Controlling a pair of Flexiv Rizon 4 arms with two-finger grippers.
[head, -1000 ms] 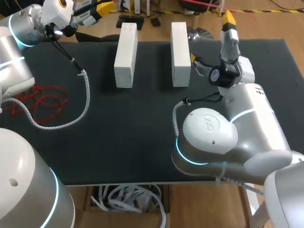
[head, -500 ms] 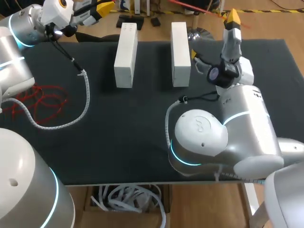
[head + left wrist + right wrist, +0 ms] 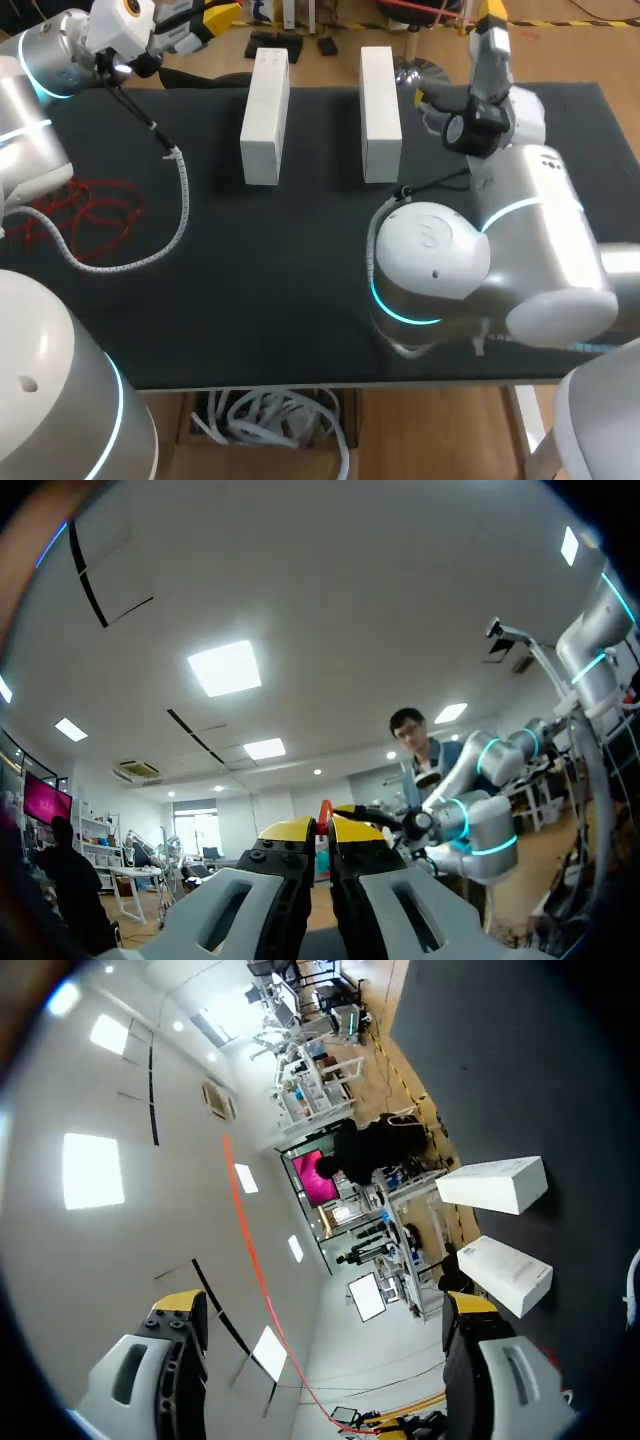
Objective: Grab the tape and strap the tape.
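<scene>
The red tape [image 3: 78,215] lies in a loose tangle on the black mat [image 3: 280,270] at the left. My left gripper [image 3: 222,15] is raised beyond the mat's back left corner, far from the tangle. In the left wrist view this gripper [image 3: 322,830] is shut, with a sliver of red at its tips; whether that is tape is unclear. My right gripper [image 3: 488,18] is raised at the back right. In the right wrist view it [image 3: 325,1305] stands wide open, and a thin red line [image 3: 250,1250] runs through the air between its fingers without touching them.
Two white boxes [image 3: 265,115] [image 3: 380,100] stand side by side at the back middle of the mat; both show in the right wrist view [image 3: 495,1182] [image 3: 510,1272]. A white spiral-wrapped cable [image 3: 182,205] from the left arm trails over the mat near the tangle.
My right arm has swung toward the back of the table, its gripper rising further away and its elbow shifting right. The left arm and the red tangle have not moved.
</scene>
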